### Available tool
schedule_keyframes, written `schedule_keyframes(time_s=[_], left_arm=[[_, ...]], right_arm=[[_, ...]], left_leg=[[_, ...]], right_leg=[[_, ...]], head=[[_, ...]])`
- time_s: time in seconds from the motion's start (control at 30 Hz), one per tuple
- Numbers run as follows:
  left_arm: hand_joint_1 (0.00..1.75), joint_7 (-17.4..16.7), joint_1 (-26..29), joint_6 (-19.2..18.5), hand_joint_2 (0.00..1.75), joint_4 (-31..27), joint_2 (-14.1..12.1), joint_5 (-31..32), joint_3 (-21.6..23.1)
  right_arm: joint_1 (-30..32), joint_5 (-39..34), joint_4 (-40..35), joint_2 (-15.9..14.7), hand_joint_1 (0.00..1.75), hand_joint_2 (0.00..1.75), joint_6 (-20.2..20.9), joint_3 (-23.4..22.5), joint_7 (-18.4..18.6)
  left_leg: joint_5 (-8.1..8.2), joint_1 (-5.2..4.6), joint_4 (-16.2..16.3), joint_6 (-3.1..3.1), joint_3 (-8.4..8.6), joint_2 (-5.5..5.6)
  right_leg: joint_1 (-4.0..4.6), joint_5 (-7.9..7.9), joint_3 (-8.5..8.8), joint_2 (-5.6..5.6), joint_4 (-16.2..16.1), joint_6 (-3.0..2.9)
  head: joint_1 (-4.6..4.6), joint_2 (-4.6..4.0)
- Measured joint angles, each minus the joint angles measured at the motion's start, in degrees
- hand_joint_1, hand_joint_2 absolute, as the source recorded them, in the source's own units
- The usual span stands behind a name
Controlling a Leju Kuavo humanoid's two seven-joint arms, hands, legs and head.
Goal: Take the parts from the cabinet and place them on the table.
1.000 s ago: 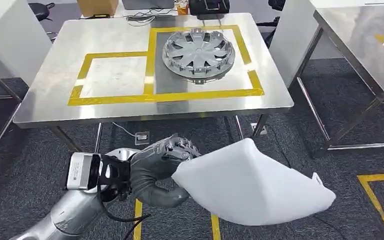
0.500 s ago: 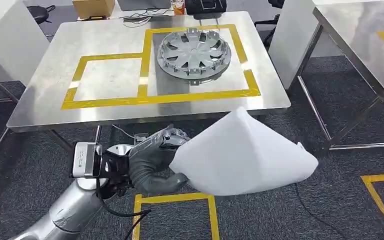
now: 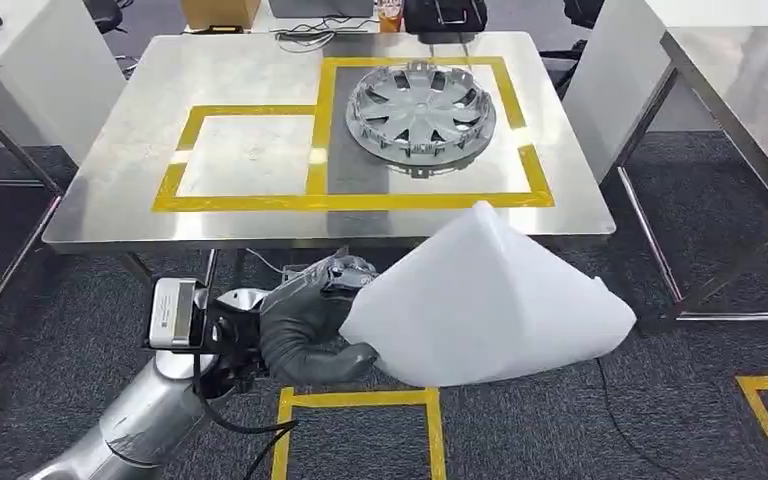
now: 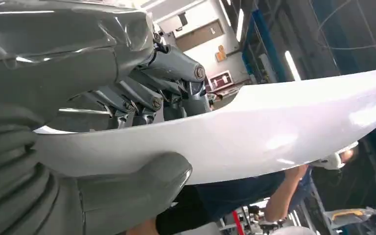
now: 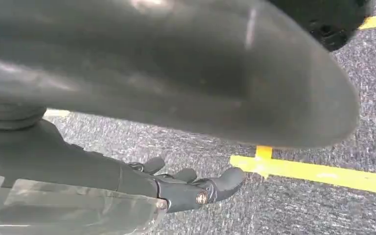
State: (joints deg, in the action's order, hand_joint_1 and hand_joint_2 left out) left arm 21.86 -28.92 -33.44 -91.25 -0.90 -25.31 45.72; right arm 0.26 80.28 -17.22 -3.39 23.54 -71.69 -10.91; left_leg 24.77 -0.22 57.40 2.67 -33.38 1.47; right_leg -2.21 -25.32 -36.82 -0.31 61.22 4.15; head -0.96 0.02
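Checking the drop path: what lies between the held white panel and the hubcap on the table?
In the head view, only yellow tape and bare tabletop separate the white panel from the hubcap.

Hubcap (image 3: 421, 107) on table (image 3: 140, 170) – far right side, panel (image 3: 485, 305) in left hand (image 3: 310, 325), nearer, below table edge

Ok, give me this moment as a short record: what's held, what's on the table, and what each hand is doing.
held part: white curved panel, gripped at its edge by the left robot hand
panel position: in front of the near table edge, above the carpet
table: steel top with yellow tape boxes
on table: silver wheel cover in the right tape box
left tape box: bare
right robot hand: hanging over the floor, holding nothing
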Motion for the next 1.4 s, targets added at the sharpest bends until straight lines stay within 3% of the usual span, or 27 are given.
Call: schedule_keyframes(time_s=[0.03, 0.1, 0.23, 0.33, 0.37, 0.43, 0.5, 0.53, 0.57, 0.63, 0.67, 0.7, 0.77, 0.8, 0.87, 0.93, 0.97, 1.0, 1.03, 1.07, 1.1, 1.17, 1.27, 1.3, 1.33, 1.37, 1.4], left_arm=[[1.54, 0.00, 0.02, 0.00, 1.75, -0.02, 0.00, -0.04, 0.00], [1.54, -0.09, 0.12, 0.00, 1.75, -0.17, -0.09, -0.11, 0.02], [1.54, -0.07, 0.22, 0.00, 1.75, -0.81, -0.17, -0.33, -0.09], [1.54, -0.02, 0.50, -0.02, 1.75, -1.05, -0.28, -0.33, -0.13], [1.54, -0.02, 0.80, -0.04, 1.75, -1.05, -0.37, -0.33, -0.18], [1.54, -0.02, 1.13, -0.07, 1.75, -1.07, -0.55, -0.33, -0.24], [1.54, -0.02, 1.10, -0.09, 1.75, -1.31, -0.66, -0.33, -0.55], [1.54, 0.04, 1.02, -0.13, 1.75, -1.51, -0.68, -0.33, -0.66], [1.54, 0.15, 1.04, -0.17, 1.75, -1.57, -0.68, -0.35, -0.74], [1.54, 0.31, 1.01, -0.22, 1.75, -1.84, -0.66, 0.13, -0.92], [1.54, 0.39, 1.08, -0.31, 1.75, -1.88, -0.68, 0.26, -0.94], [1.54, 0.41, 1.11, -0.35, 1.75, -2.03, -0.57, 0.42, -0.94], [1.54, 0.46, 0.87, -0.55, 1.75, -2.10, -0.48, 0.39, -0.85], [1.54, 0.48, 0.92, -0.55, 1.75, -2.14, -0.37, 0.39, -0.83], [1.54, 0.48, 1.33, -0.55, 1.75, -2.14, -0.33, 0.52, -0.74], [1.54, 0.48, 1.46, -0.55, 1.75, -2.14, -0.33, 0.52, -0.74], [1.54, 0.48, 1.54, -0.55, 1.75, -2.14, -0.33, 0.52, -0.74], [1.54, 0.46, 1.62, -0.55, 1.75, -2.14, -0.33, 0.55, -0.72], [1.54, 0.48, 1.78, -0.53, 1.75, -2.10, -0.39, 0.59, -0.70], [1.54, 0.53, 1.85, -0.48, 1.75, -1.99, -0.55, 0.66, -0.68], [1.54, 0.59, 1.94, -0.42, 1.75, -2.05, -0.61, 0.92, -0.65], [1.54, 0.83, 1.83, -0.13, 1.75, -2.12, -0.52, 1.31, -0.70], [1.54, 1.07, 1.60, -0.04, 1.75, -2.40, -0.57, 1.64, -0.83], [1.54, 1.09, 1.61, 0.00, 1.75, -2.38, -0.70, 1.71, -0.83], [1.54, 1.09, 1.64, 0.00, 1.75, -2.40, -0.83, 1.81, -0.83], [1.54, 1.09, 1.67, 0.00, 1.75, -2.38, -0.94, 1.84, -0.83], [1.54, 1.11, 1.67, 0.00, 1.75, -2.40, -1.03, 1.84, -0.83]], right_arm=[[-0.04, 0.00, -0.02, 0.00, 0.00, 0.00, 0.07, 0.00, 0.00], [-0.06, 0.00, -0.11, -0.02, 0.00, 0.00, 0.09, 0.00, -0.02], [0.03, 0.13, -0.26, 0.04, 0.00, 0.00, 0.19, 0.00, -0.02], [0.10, 0.48, -0.46, 0.09, 0.00, 0.00, 0.26, -0.02, -0.04], [0.21, 0.54, -0.52, 0.09, 0.00, 0.00, 0.31, -0.02, -0.02], [0.49, 0.70, -0.57, 0.11, 0.00, 0.00, 0.37, -0.02, -0.04], [0.50, 0.74, -0.63, 0.13, 0.00, 0.00, 0.39, -0.02, -0.09], [0.54, 0.74, -0.68, 0.39, 0.00, 0.00, 0.44, -0.02, -0.09], [0.44, 0.77, -0.77, 0.70, 0.00, 0.00, 0.55, -0.02, -0.09], [0.41, 0.83, -1.03, 0.48, 0.00, 0.00, 0.59, -0.02, -0.09], [0.53, 0.94, -1.01, 0.61, 0.00, 0.00, 0.59, -0.02, -0.11], [0.47, 0.94, -1.01, 0.65, 0.00, 0.00, 0.59, -0.02, -0.09], [0.23, 0.96, -1.01, 0.70, 0.00, 0.00, 0.63, -0.02, -0.11], [0.25, 0.96, -1.03, 0.57, 0.00, 0.00, 0.59, -0.04, -0.11], [0.59, 0.96, -1.03, 0.28, 0.00, 0.00, 0.55, -0.07, -0.11], [0.84, 0.98, -1.03, 0.22, 0.00, 0.00, 0.55, -0.07, -0.09], [0.89, 0.96, -1.03, 0.20, 0.00, 0.00, 0.55, -0.07, -0.11], [0.94, 0.96, -1.03, 0.15, 0.00, 0.00, 0.55, -0.09, -0.11], [1.15, 0.98, -1.01, 0.17, 0.00, 0.00, 0.55, -0.11, -0.09], [1.36, 0.98, -0.98, 0.35, 0.00, 0.00, 0.59, -0.13, -0.09], [1.19, 0.92, -1.03, 0.22, 0.00, 0.00, 0.57, -0.20, -0.09], [1.01, 1.07, -1.03, 0.28, 0.00, 0.00, 0.57, -0.20, -0.07], [0.75, 1.01, -1.09, 0.20, 0.00, 0.00, 0.57, -0.22, -0.11], [0.74, 1.01, -1.13, 0.15, 0.00, 0.00, 0.57, -0.26, -0.11], [0.75, 1.01, -1.20, 0.15, 0.00, 0.00, 0.57, -0.37, -0.11], [0.75, 1.01, -1.22, 0.15, 0.00, 0.00, 0.57, -0.44, -0.11], [0.75, 1.01, -1.25, 0.18, 0.00, 0.00, 0.57, -0.48, -0.11]], left_leg=[[0.52, -0.31, 0.61, -0.49, -0.28, 0.07], [1.10, -0.52, 0.93, -0.91, -0.38, 0.23], [2.70, 0.03, 2.90, -1.95, -1.13, -0.44], [8.14, 0.49, 16.01, -2.81, -8.19, -1.04], [8.67, 0.49, 19.10, -2.83, -10.18, -1.16], [5.49, 0.45, 17.03, -2.48, -10.10, -1.16], [-0.55, 0.13, 6.74, -1.16, -5.48, -1.21], [-2.20, -0.46, 2.11, 0.03, -3.39, -1.59], [-0.53, -0.79, 1.48, 0.41, -2.72, -2.21], [-0.20, -1.42, 0.08, 0.74, -2.22, -2.09], [-0.17, -1.44, -0.79, 0.97, -1.41, -1.91], [-0.13, -1.03, -1.64, 1.41, 0.67, -1.45], [-0.02, -0.78, -2.46, 1.74, 2.26, -1.51], [0.51, -0.78, -2.47, 1.89, 2.69, -1.47], [1.80, -0.77, -2.48, 1.85, 3.82, -1.07], [3.31, -0.53, -2.48, 1.46, 5.65, -0.66], [4.22, -0.37, -2.46, 1.14, 6.91, -0.60], [5.40, -0.21, -2.42, 0.72, 8.32, -0.58], [6.51, -0.33, -2.41, 0.30, 8.37, -0.63], [7.66, -0.66, -1.47, -0.09, 9.76, -0.54], [8.18, -0.75, -1.53, -0.47, 9.60, -0.38], [8.47, -0.56, -0.87, -0.98, 9.57, -0.58], [5.13, -0.05, 10.06, -2.07, 3.01, -0.82], [6.74, 0.14, 13.54, -2.51, 0.31, -0.83], [9.98, 0.39, 16.34, -2.86, -2.31, -0.85], [12.74, 0.56, 17.80, -2.96, -4.18, -0.89], [13.92, 0.69, 17.99, -3.00, -5.44, -0.97]], right_leg=[[0.10, 0.49, 1.15, 0.04, -2.57, -0.47], [0.42, 0.50, 1.59, 0.21, -2.62, -2.10], [0.17, 0.02, 2.19, 0.25, -2.77, -3.58], [0.31, -0.62, 2.82, 0.25, -2.76, -4.14], [0.37, -1.00, 3.10, 0.24, -2.76, -4.11], [0.59, -1.79, 4.16, 0.25, -2.76, -4.06], [1.00, -2.70, 5.62, 0.25, -2.87, -4.03], [0.64, -3.11, 5.63, 0.24, -3.11, -4.03], [1.21, -3.53, 6.43, 0.10, -3.30, -3.53], [0.69, -3.20, 7.60, -0.19, -4.00, -2.73], [0.77, -2.19, 7.73, -0.31, -3.45, -1.51], [0.79, -2.34, 7.98, -0.32, -3.26, -1.51], [0.68, -2.46, 4.83, 0.06, 2.35, -1.97], [0.67, -2.90, 1.43, 0.17, 7.12, -1.94], [0.67, -6.75, -4.08, 0.24, 13.24, -2.38], [0.39, -8.85, -5.89, 0.23, 11.81, -1.60], [0.17, -8.40, -5.42, 0.21, 8.30, -1.10], [-0.13, -5.92, -4.52, 0.15, 3.51, 0.27], [-0.44, -1.04, -3.92, -0.06, -0.80, 1.71], [-0.62, 5.96, -3.95, -0.74, -3.81, 2.72], [-0.16, 5.88, -3.14, -0.69, -3.07, 0.03], [0.09, 5.31, -3.29, -0.35, -2.85, -1.88], [-0.19, 4.10, -1.84, -0.03, -3.25, -3.55], [-0.17, 3.54, -1.36, 0.02, -3.27, -3.75], [-0.14, 2.98, -0.82, 0.14, -3.27, -3.87], [-0.12, 2.47, -0.27, 0.27, -3.27, -3.85], [-0.11, 1.97, 0.34, 0.38, -3.27, -3.81]], head=[[-0.02, 0.00], [-0.07, 0.00], [-0.13, 0.00], [-0.22, 0.00], [-0.24, 0.00], [-0.24, 0.00], [-0.24, 0.00], [-0.18, 0.00], [0.26, 0.00], [0.13, 0.00], [0.09, 0.00], [0.17, 0.00], [0.19, 0.00], [0.28, 0.00], [0.24, 0.00], [0.24, 0.00], [0.33, 0.00], [0.28, 0.00], [0.46, 0.00], [0.88, -0.02], [0.81, 0.00], [0.37, 0.00], [0.20, 0.00], [0.24, 0.00], [0.22, 0.00], [0.24, 0.00], [0.20, 0.00]])
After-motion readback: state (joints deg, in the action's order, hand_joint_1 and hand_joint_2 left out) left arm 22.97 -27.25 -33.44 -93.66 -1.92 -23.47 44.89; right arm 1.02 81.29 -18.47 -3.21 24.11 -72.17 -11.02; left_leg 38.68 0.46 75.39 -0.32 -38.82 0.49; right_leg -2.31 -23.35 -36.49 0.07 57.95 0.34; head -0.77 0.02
